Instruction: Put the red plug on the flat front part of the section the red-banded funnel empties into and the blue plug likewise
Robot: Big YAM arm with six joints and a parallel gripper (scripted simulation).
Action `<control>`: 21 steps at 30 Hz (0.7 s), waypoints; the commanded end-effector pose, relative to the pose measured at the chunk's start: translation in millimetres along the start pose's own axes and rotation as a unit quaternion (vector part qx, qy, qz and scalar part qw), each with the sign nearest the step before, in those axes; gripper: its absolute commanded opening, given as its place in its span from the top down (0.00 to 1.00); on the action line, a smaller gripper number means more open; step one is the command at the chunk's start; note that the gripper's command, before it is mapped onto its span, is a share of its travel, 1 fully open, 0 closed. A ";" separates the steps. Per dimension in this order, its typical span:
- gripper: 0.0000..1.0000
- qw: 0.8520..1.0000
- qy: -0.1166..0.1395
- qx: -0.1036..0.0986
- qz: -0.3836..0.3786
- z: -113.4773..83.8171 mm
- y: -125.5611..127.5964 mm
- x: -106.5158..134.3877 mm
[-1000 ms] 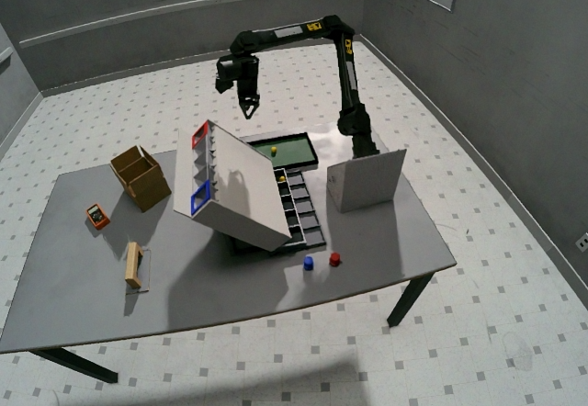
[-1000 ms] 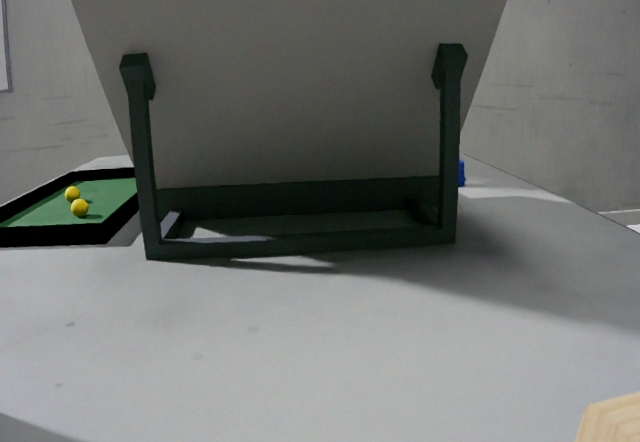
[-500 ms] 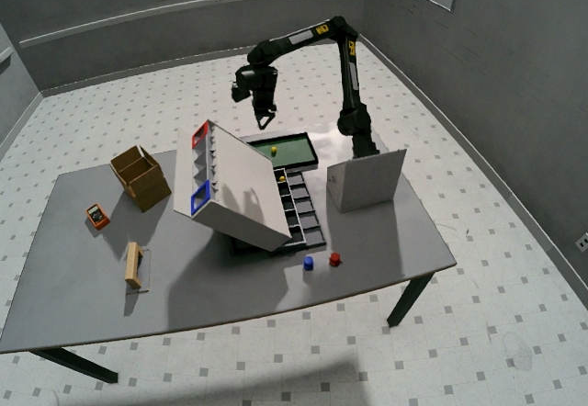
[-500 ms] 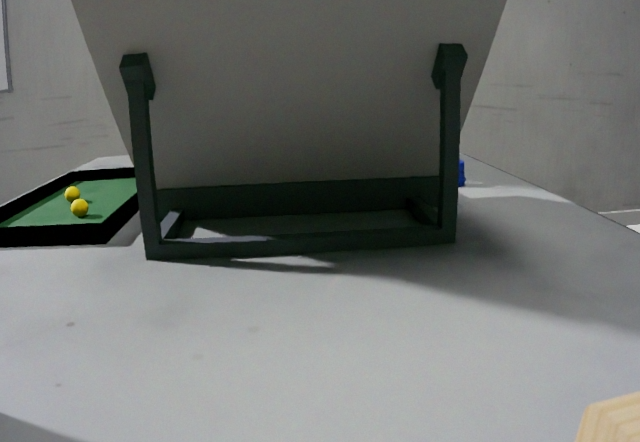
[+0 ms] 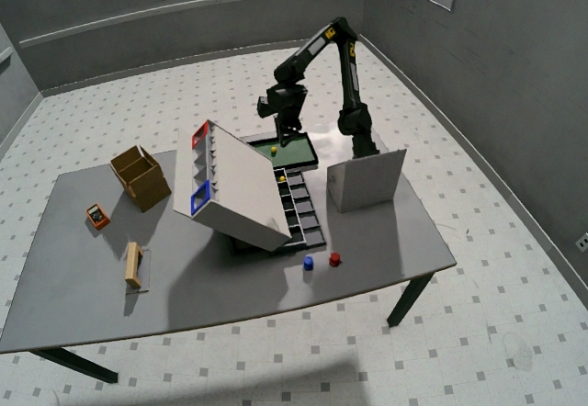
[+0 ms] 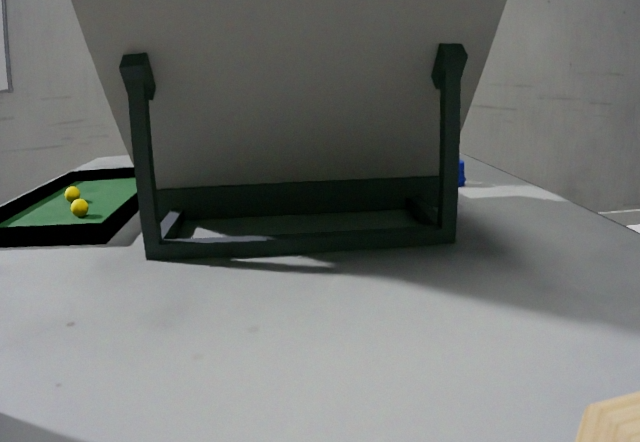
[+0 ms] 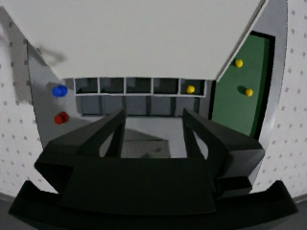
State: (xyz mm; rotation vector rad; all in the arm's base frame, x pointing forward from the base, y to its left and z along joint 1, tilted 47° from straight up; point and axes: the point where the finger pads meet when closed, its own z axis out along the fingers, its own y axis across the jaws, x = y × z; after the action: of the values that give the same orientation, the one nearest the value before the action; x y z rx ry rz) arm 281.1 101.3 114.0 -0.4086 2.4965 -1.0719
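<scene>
My gripper (image 5: 287,140) (image 7: 153,113) is open and empty, above the table in front of the sections in the wrist view. The blue plug (image 5: 308,263) (image 6: 462,173) (image 7: 59,91) and red plug (image 5: 334,259) (image 7: 61,118) stand on the table beside the blue-banded side. The red band (image 5: 199,129) and blue band (image 5: 193,204) mark the two end funnels. One yellow marble (image 5: 282,178) (image 7: 191,89) lies in the end section nearest the tray (image 7: 235,115). Two yellow marbles (image 7: 239,63) (image 7: 248,92) lie in the tray. The flat front parts (image 7: 139,105) hold no plugs. The cover (image 5: 246,174) (image 7: 144,38) hides the pipes.
A grey upright panel (image 5: 366,183) stands by the arm's base. Behind the funnel unit are an open cardboard box (image 5: 154,186), an orange meter (image 5: 97,216) and a wooden block (image 5: 132,268). The sloping cover rises beside the sections.
</scene>
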 end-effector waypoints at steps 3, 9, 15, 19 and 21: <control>0.44 0.999 -0.029 -0.002 0.015 0.8 30.4 16.8; 0.44 0.999 -0.039 -0.002 0.015 3.9 42.9 29.1; 0.44 0.999 -0.045 -0.003 0.016 6.0 51.5 37.6; 0.44 0.998 -0.052 -0.009 0.025 -0.2 53.9 27.4; 0.44 0.998 -0.052 -0.009 0.026 -0.4 53.5 27.3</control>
State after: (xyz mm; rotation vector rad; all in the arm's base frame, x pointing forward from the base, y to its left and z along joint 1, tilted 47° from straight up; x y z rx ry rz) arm 244.4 109.9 65.0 -0.4148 2.4332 -1.0317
